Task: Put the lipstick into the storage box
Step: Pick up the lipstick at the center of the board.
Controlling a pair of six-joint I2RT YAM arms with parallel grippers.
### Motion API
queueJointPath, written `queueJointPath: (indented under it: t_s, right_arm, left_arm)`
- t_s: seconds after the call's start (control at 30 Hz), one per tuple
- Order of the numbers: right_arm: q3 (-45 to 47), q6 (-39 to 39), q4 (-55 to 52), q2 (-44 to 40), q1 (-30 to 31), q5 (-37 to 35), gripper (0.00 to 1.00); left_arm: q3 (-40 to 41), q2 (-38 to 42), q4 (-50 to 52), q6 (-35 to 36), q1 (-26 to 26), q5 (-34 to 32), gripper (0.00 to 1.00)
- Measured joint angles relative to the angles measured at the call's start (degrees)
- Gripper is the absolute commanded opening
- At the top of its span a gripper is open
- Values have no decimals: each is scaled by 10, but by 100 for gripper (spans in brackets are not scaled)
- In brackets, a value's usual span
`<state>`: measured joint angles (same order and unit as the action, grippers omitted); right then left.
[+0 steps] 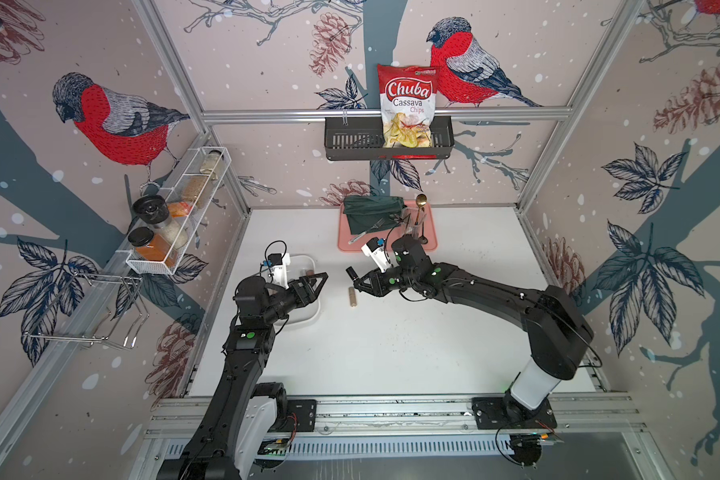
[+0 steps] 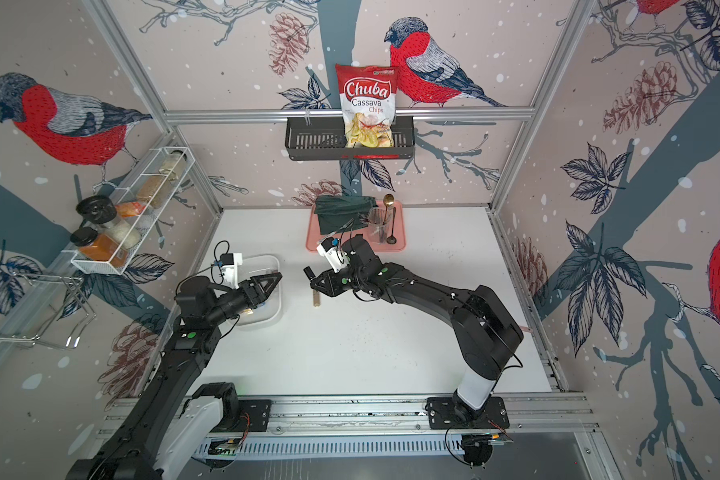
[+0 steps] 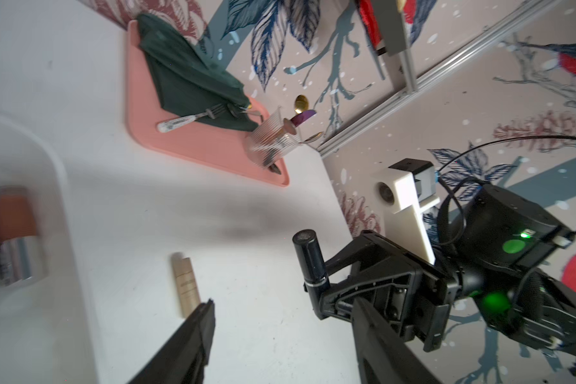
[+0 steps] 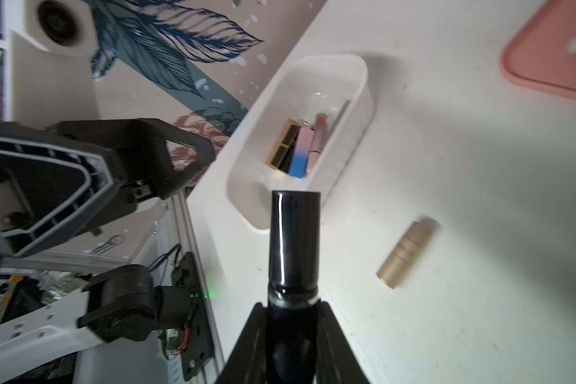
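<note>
A black lipstick (image 1: 352, 273) (image 4: 295, 239) is held off the table in my right gripper (image 1: 356, 279) (image 4: 291, 306), which is shut on its lower end. The white storage box (image 1: 313, 316) (image 4: 363, 86) sits to its left, with other lipsticks (image 4: 296, 149) lying in it. My left gripper (image 1: 323, 277) (image 3: 285, 301) hovers open over the box's right side with nothing between its fingers, and it faces the right gripper. A gold lipstick (image 1: 352, 296) (image 3: 187, 282) lies on the table between the box and the right gripper.
At the back of the table a pink tray (image 1: 431, 245) carries a green cloth (image 1: 371, 212), a fork and a glass of spoons (image 1: 414, 218). A black wall basket (image 1: 350, 143) holds a chips bag (image 1: 408, 104). A wire spice rack (image 1: 175, 216) hangs on the left wall.
</note>
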<state>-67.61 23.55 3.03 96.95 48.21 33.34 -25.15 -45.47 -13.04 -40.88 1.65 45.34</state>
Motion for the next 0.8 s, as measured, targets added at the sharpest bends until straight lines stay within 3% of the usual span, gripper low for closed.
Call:
queueJointPath:
  t_s: [0.17, 0.33, 0.53, 0.8]
  right_arm:
    - [17, 55, 78, -19, 0, 66, 20]
    - [18, 82, 123, -24, 13, 103, 20]
    - [17, 94, 138, -25, 20, 118, 20]
    - [17, 94, 141, -28, 24, 124, 20]
  left_arm:
    - [15, 17, -95, -73, -10, 29, 67]
    - [16, 18, -136, -100, -42, 31, 65]
    - [11, -1, -153, -103, -82, 26, 60]
    - [11, -10, -154, -104, -90, 22, 56]
